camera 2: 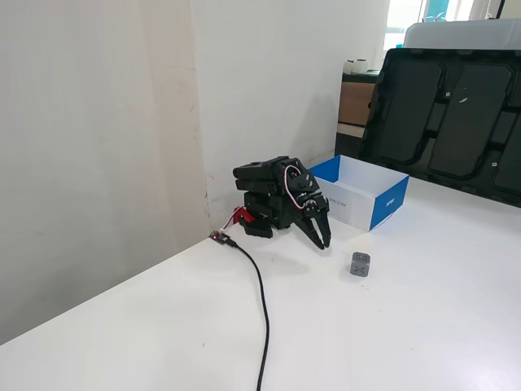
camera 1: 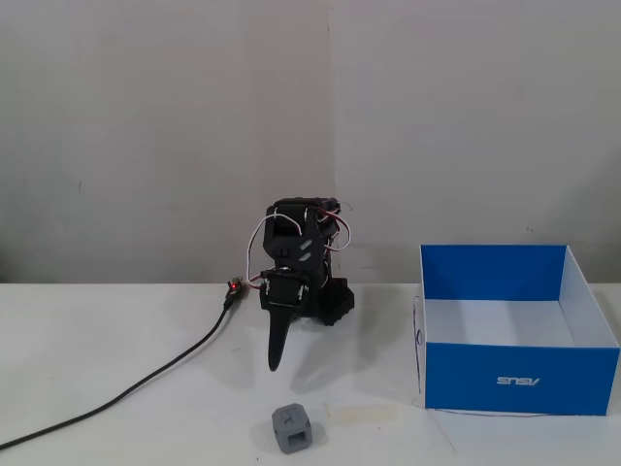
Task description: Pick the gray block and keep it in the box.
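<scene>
The gray block (camera 1: 291,429) is a small gray cube that sits on the white table near the front edge; it also shows in the other fixed view (camera 2: 361,264). The box (camera 1: 519,380) is a blue cardboard tray with a white inside, standing to the right of the block and empty; it shows in the other fixed view behind the arm (camera 2: 389,205). My gripper (camera 1: 275,359) is shut and empty, folded down with its tips just above the table, behind the block and apart from it. It shows in the other fixed view (camera 2: 325,241) left of the block.
A flat pale tape strip (camera 1: 362,414) lies on the table just right of the block. A black cable (camera 1: 146,383) runs from the arm's base to the front left. A wall stands close behind the arm. A dark open case (camera 2: 452,122) stands beyond the box.
</scene>
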Motion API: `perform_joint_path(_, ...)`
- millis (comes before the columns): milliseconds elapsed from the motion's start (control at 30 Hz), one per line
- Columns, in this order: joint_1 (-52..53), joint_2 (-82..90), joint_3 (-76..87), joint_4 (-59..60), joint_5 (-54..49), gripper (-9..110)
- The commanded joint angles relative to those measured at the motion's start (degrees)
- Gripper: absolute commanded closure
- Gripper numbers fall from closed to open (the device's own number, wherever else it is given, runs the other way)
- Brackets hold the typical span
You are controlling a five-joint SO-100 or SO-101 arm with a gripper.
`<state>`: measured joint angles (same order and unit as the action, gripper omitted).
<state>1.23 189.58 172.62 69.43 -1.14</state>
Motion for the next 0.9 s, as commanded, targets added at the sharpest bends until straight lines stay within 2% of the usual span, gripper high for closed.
perform_joint_path(0,-0.4,6.9,0.3,-0.7,0.7,101)
perform_joint_path(867,-1.9,6.9,0.3,-0.7,-0.2,101)
